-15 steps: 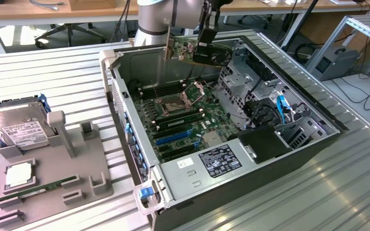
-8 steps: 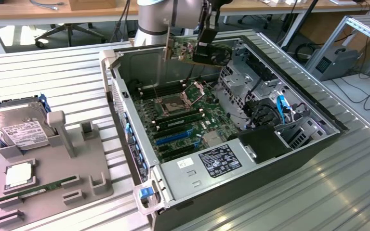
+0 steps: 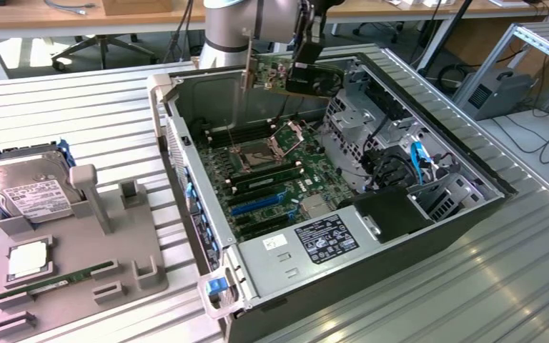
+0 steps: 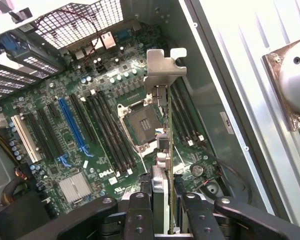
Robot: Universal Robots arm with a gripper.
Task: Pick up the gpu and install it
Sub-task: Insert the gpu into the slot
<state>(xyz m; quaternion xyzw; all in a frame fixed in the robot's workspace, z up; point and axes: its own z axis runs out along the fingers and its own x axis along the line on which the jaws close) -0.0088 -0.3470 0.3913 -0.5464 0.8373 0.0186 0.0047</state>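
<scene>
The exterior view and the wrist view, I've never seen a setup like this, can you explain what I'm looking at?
The machine is a robot arm with a gripper at its tip. One picture comes from a camera off the arm, the other from one on its wrist. On a slatted metal table lies an open computer case, motherboard facing up. Beside it a grey holder carries a hard drive and a RAM stick. The gripper holds the gpu above the motherboard.

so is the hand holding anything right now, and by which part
Yes, the hand is clamped on the gpu, gripping it around the middle of its length, above the open computer case.
</scene>
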